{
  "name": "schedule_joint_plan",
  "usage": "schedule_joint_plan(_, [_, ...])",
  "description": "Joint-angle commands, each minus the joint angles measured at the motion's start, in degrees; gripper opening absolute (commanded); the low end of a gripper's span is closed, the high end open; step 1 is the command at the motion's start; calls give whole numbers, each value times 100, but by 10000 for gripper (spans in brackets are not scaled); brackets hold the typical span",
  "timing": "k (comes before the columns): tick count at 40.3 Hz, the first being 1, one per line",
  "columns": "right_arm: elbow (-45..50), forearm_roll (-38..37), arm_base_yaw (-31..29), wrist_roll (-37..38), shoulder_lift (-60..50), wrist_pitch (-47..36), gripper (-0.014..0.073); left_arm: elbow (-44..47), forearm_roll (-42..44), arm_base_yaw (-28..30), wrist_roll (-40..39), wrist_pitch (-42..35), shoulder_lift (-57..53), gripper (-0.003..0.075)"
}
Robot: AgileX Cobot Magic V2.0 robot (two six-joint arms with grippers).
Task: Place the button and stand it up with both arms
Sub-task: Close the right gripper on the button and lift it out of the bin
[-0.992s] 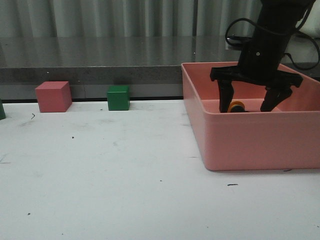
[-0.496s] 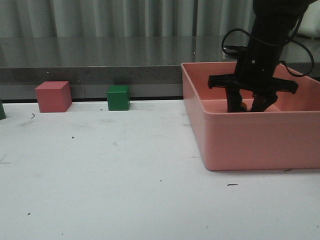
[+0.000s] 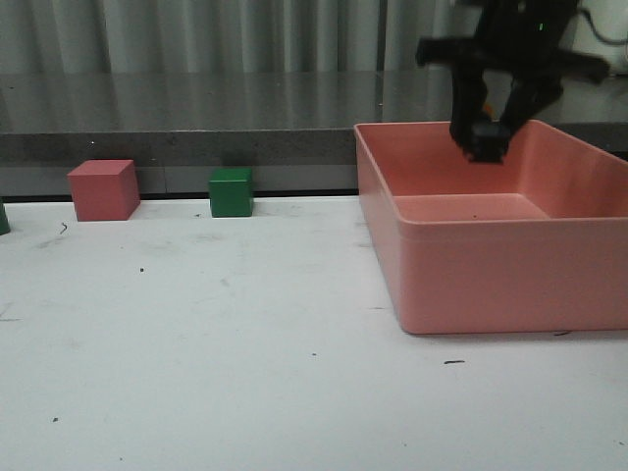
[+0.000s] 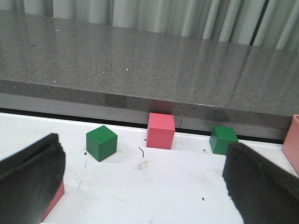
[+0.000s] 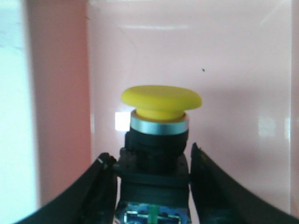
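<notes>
One pink open-topped plastic bin point(image 3: 491, 265) serves as the landmark in the front view: the right gripper point(image 3: 488, 132) hangs above its rear half, fingers pinched on a small dark lump that must be the yellow-capped push-button with silver collar and black blocky body point(image 3: 485, 139), clear of the bin's floor. A pink cube point(image 3: 102, 189) and a green cube point(image 3: 231, 191) sit well to the left of the bin, against the grey ledge. From the left wrist, the left gripper point(image 4: 140, 186) hovers over bare white table point(image 4: 154, 186) left of the bin, fingers spread wide and empty. From the right wrist, the button point(image 5: 158, 140) is gripped across its black body, cap pointing away from the fingers, the bin's floor behind it. To do this step well, I judge the lift should clear the bin's wall before travelling sideways, with the squeeze kept firm so the body does not twist.
</notes>
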Motion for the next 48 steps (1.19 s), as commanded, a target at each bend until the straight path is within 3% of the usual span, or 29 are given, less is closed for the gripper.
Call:
schedule_joint_plan(1, [-185,51,371,-27,-851,-81,238,-232,-33,1,-30,-405,56,659])
schedule_joint_plan(10, [-185,180,1594,-27,-1189,-213,238,-232,-33,1,-30,-405,56,659])
schedule_joint_plan(21, [-318,452,2945,87,-328,-575,238,-232,-33,1,-30,-405,56,659])
schedule_joint_plan(38, [-1827,355,3102,1613,1619,-5,238,-232,-33,1,-30,-405,56,659])
schedule_joint_plan(48, [-2024,355,3062,1834,2132,218,238,-232,-33,1,-30,-375,56,659])
